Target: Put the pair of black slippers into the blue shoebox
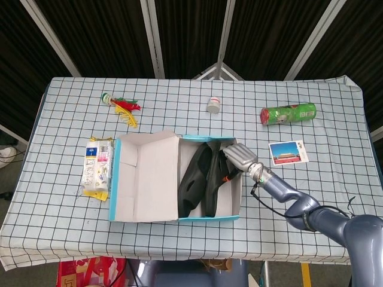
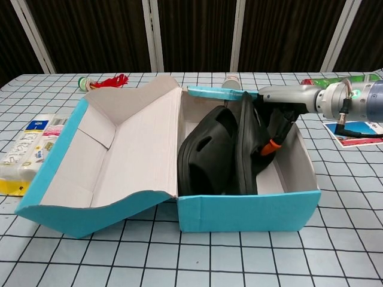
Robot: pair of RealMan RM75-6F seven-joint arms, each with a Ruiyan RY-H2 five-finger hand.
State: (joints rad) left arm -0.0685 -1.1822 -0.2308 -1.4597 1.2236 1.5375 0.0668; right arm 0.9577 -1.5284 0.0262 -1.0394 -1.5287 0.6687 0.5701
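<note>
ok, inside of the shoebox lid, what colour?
Plain grey-white inside the lid, blue only on the outside edges; chest view shows it best.

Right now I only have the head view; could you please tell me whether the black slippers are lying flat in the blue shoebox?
Observer: No. In the chest view both black slippers stand on edge, side by side, inside the blue shoebox.
Operator: Thank you. And where does the hand sit relative to them?
Observer: The right hand reaches down into the box from the right, and its fingers lie against the slipper nearer to it. I cannot tell whether they grip it.
</note>
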